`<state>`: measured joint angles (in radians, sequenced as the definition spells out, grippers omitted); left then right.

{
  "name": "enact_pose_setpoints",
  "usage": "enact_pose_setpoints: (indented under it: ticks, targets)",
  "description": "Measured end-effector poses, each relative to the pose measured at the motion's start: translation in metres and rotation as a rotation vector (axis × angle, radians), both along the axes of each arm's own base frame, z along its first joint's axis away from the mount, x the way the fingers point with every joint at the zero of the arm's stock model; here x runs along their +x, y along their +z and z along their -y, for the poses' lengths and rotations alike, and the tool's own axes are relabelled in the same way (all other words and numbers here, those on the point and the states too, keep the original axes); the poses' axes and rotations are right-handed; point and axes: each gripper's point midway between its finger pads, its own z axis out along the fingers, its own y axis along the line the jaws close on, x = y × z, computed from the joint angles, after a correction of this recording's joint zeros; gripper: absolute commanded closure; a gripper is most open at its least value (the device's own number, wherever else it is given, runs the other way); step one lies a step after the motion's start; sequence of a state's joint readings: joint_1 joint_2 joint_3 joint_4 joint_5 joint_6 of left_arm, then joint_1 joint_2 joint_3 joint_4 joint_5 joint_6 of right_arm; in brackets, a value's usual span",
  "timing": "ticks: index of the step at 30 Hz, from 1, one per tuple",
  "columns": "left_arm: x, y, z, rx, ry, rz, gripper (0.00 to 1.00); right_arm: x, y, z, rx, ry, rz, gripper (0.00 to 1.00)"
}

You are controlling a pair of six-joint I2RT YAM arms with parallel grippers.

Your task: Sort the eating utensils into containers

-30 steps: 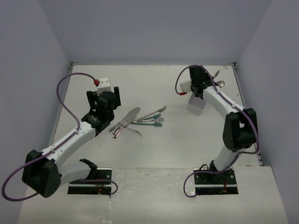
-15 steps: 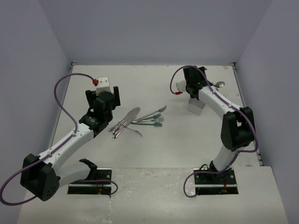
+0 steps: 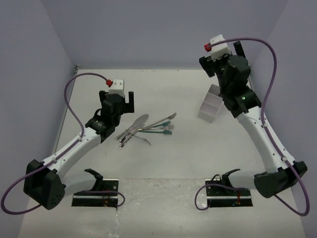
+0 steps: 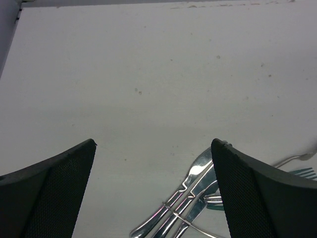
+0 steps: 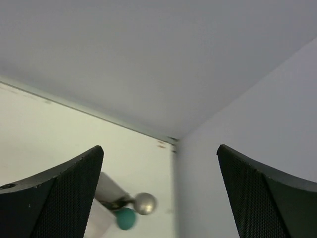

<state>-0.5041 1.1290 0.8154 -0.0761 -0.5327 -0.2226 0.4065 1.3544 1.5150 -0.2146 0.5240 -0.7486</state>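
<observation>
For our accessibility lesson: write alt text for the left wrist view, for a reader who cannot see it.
Open black left gripper hovers over a white table, holding nothing. A bundle of shiny silver metal utensils lies low in the frame beside one finger, with teal-green fork tines at the edge.

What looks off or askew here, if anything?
Nothing spilled or damaged. The silver spoon and teal spoon stick their bowls out past the end of the white box rather than lying fully inside. The other utensils lie crossed and overlapping in a loose heap on the table.
</observation>
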Motion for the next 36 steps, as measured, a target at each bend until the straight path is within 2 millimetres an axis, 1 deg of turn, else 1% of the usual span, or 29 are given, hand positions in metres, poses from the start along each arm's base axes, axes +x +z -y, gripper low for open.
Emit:
enact_pose_setpoints:
  ticks: [1,2,4,5,7,9,12,13,14,15,16,18,20,22,24,26,28,30,32,36]
  targets:
    - [0.003,0.0,0.005,0.003,-0.025,-0.006,0.0,-0.004,0.004,-0.007,0.143,0.046,0.04,0.01]
    - [0.006,0.001,0.012,0.009,-0.058,-0.013,0.0,-0.008,0.004,-0.017,0.256,0.104,0.054,0.01]
    - [0.011,-0.002,0.027,0.023,-0.142,-0.032,0.0,-0.015,-0.005,-0.038,0.432,0.213,0.032,0.01]
    - [0.013,-0.005,0.035,0.032,-0.188,-0.044,0.0,-0.018,-0.012,-0.057,0.534,0.288,-0.001,0.01]
    - [0.016,-0.015,0.051,0.053,-0.287,-0.079,0.0,-0.02,-0.033,-0.079,0.64,0.358,-0.072,0.01]
    - [0.018,-0.028,0.068,0.083,-0.396,-0.118,0.0,-0.026,-0.066,-0.101,0.745,0.418,-0.174,0.01]
    - [0.016,-0.052,0.09,0.134,-0.554,-0.174,0.0,-0.037,-0.119,-0.118,0.878,0.432,-0.295,0.01]
    - [0.015,-0.058,0.096,0.152,-0.597,-0.188,0.0,-0.043,-0.136,-0.119,0.923,0.418,-0.326,0.01]
    - [0.014,-0.064,0.103,0.169,-0.642,-0.199,0.0,-0.049,-0.149,-0.119,0.959,0.403,-0.348,0.01]
    - [0.014,-0.069,0.108,0.186,-0.67,-0.209,0.0,-0.055,-0.16,-0.117,0.993,0.382,-0.364,0.01]
    - [0.015,-0.071,0.115,0.201,-0.693,-0.213,0.0,-0.06,-0.165,-0.115,1.017,0.363,-0.369,0.01]
    - [0.018,-0.075,0.133,0.236,-0.742,-0.215,0.0,-0.066,-0.162,-0.109,1.049,0.336,-0.346,0.01]
    - [0.019,-0.083,0.153,0.28,-0.788,-0.218,0.0,-0.068,-0.146,-0.102,1.077,0.321,-0.287,0.01]
    - [0.016,-0.098,0.17,0.321,-0.83,-0.241,0.0,-0.07,-0.135,-0.095,1.119,0.299,-0.244,0.01]
    - [0.009,-0.117,0.182,0.349,-0.869,-0.276,0.01,-0.07,-0.131,-0.09,1.162,0.274,-0.224,0.01]
    - [0.005,-0.134,0.185,0.368,-0.883,-0.314,0.04,-0.069,-0.135,-0.084,1.196,0.236,-0.219,0.01]
    - [0.006,-0.146,0.181,0.384,-0.874,-0.339,0.08,-0.071,-0.146,-0.08,1.219,0.204,-0.231,0.01]
    - [0.007,-0.151,0.179,0.396,-0.871,-0.349,0.09,-0.076,-0.157,-0.078,1.238,0.178,-0.247,0.01]
    - [0.01,-0.153,0.177,0.404,-0.866,-0.35,0.09,-0.08,-0.162,-0.076,1.25,0.164,-0.252,0.01]
    - [0.015,-0.161,0.176,0.405,-0.858,-0.364,0.15,-0.085,-0.162,-0.074,1.26,0.163,-0.248,0.01]
